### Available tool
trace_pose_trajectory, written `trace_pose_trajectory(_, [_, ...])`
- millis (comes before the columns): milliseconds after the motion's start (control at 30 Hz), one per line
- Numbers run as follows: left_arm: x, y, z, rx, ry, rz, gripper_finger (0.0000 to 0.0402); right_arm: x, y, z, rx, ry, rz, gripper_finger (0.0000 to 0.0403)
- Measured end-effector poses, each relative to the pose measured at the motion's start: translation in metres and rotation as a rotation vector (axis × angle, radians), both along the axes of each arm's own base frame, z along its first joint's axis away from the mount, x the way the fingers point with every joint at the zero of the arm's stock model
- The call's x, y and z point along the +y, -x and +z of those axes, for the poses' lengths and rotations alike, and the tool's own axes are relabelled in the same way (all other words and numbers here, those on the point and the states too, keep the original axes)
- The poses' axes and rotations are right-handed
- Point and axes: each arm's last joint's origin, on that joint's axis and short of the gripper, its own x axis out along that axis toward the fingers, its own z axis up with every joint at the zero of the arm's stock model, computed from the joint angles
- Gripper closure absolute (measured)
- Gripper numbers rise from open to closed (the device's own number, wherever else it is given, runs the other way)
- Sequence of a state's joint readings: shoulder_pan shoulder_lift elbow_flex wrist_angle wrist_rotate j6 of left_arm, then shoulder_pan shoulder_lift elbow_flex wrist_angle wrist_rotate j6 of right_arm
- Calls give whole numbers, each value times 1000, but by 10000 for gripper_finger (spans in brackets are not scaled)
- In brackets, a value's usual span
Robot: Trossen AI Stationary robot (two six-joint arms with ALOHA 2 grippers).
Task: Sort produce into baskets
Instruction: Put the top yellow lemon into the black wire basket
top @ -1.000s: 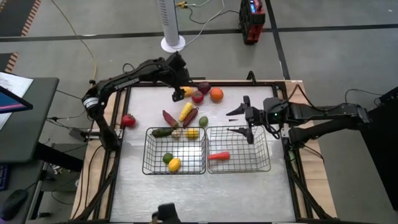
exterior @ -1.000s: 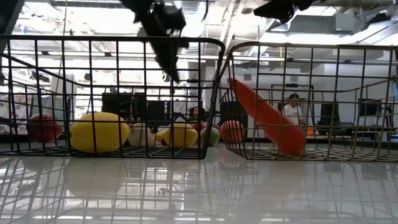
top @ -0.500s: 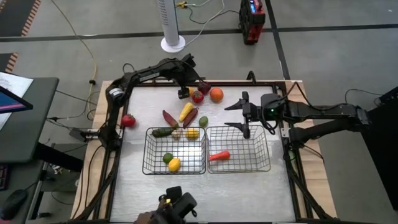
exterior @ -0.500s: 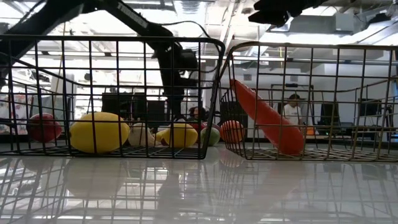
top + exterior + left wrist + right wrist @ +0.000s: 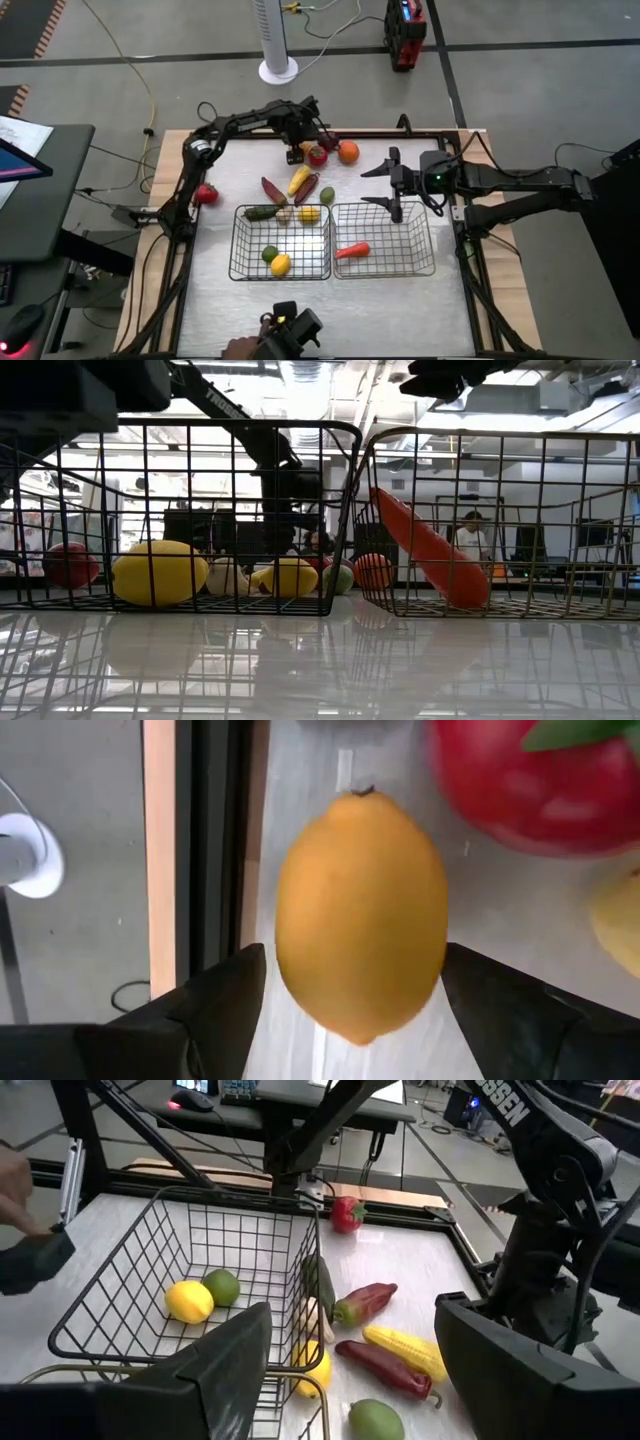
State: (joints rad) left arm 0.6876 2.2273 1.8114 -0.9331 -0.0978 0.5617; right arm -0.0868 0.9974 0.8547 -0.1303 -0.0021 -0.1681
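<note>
Overhead camera looks straight down; table-level camera faces room through both grey wire-mesh baskets (image 5: 180,520); wrist cameras close, forward-facing.

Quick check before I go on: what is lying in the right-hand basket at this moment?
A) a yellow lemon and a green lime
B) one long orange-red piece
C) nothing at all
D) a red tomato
B: the high view shows only the long orange-red piece inside the right basket, and the low view shows it leaning against the mesh; the yellow and green round pieces sit in the left basket.
</note>
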Motion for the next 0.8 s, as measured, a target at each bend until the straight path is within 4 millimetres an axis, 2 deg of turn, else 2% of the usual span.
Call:
trace_pose_trajectory(100, [-1,-3,0,-6,-7,-6,129,0,0,0,0,-3,0,93])
trace_pose_trajectory(333, [-2,-3,0,-2,-10,-2,206,0,0,-1,4,-5,0,93])
trace_pose_trajectory(467, [-5,-1,11,-26,-5,5,206,0,0,-1,8,-11,-2,93])
trace_pose_trajectory(567, [-10,6,38,-64,-29,4,206,0,1,-2,15,-12,-2,93])
trace_pose_trajectory(667, [-21,16,74,-141,-18,17,206,0,1,-2,23,-12,-2,93])
trace_pose_trajectory(733, [-36,24,103,-232,49,6,206,0,1,-3,25,-12,-3,93])
trace_pose_trajectory(800, [-61,29,130,-310,127,-25,206,0,1,-3,27,-12,-4,93])
